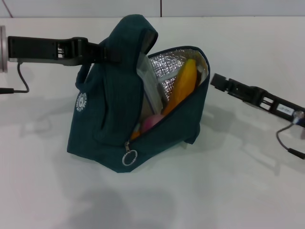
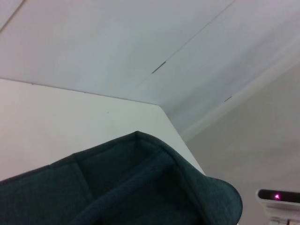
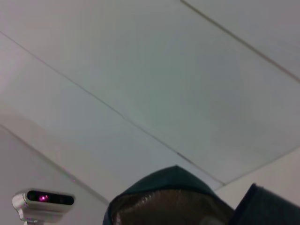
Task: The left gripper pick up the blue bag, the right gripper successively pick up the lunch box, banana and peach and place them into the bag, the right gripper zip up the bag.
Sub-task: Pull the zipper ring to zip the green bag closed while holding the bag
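Teal fabric of the blue bag (image 1: 112, 109) hangs pinched in my left gripper (image 1: 106, 51) at its top; banana (image 1: 183, 86) and peach (image 1: 153, 122) sit inside. My right gripper (image 1: 215, 81) moves just beside the open mouth, seemingly empty, fingers unclear. Zipper pull (image 1: 129, 157) lies low, toward me, nearer my left arm.

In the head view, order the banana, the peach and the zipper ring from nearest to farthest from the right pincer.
1. Long yellow-orange banana, upright in the bag's open mouth, facing the right pincer.
2. Small pink peach, lower inside.
3. Metal zipper ring, bag's front bottom corner.
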`<control>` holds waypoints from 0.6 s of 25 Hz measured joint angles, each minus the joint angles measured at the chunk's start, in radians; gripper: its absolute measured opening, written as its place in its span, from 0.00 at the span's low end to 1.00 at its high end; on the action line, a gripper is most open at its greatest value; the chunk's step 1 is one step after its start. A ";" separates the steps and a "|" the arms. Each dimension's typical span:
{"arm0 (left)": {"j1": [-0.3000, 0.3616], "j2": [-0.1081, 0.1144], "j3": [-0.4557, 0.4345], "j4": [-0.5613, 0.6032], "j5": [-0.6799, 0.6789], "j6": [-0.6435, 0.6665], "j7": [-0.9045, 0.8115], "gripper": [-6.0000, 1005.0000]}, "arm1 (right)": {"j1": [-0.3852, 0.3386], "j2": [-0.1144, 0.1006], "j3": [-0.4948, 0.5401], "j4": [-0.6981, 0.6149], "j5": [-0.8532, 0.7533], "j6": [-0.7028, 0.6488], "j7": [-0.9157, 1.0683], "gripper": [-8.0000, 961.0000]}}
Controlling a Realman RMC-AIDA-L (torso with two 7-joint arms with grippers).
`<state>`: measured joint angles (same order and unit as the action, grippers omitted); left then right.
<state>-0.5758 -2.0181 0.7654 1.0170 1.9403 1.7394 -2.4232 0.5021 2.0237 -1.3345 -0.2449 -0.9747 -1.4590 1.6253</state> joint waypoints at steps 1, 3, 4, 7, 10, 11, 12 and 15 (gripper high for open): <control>0.000 0.000 0.000 0.000 0.000 0.000 0.000 0.05 | 0.013 0.001 -0.001 0.012 0.000 0.002 0.010 0.76; -0.002 -0.001 0.001 0.000 0.000 0.000 0.000 0.05 | 0.033 0.003 -0.003 0.030 0.000 0.011 0.031 0.76; -0.002 -0.001 0.001 0.000 0.000 0.000 0.000 0.05 | 0.036 0.004 -0.007 0.033 0.000 0.016 0.038 0.76; -0.002 -0.002 0.002 0.000 0.000 0.000 0.000 0.05 | 0.043 0.004 -0.025 0.034 0.005 0.036 0.063 0.76; -0.003 -0.003 0.003 0.000 0.000 0.000 0.002 0.05 | 0.051 0.004 -0.028 0.035 0.005 0.053 0.103 0.76; -0.003 -0.004 0.004 0.000 0.000 0.000 0.002 0.05 | 0.052 0.004 -0.029 0.036 0.003 0.058 0.113 0.76; -0.003 -0.004 0.004 0.000 0.000 0.000 0.002 0.05 | 0.052 0.004 -0.031 0.036 0.002 0.063 0.120 0.76; -0.003 -0.004 0.004 0.000 0.000 0.000 0.002 0.05 | 0.047 0.004 -0.032 0.036 0.005 0.083 0.124 0.76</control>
<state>-0.5783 -2.0222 0.7699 1.0168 1.9404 1.7394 -2.4210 0.5489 2.0279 -1.3663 -0.2087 -0.9694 -1.3763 1.7488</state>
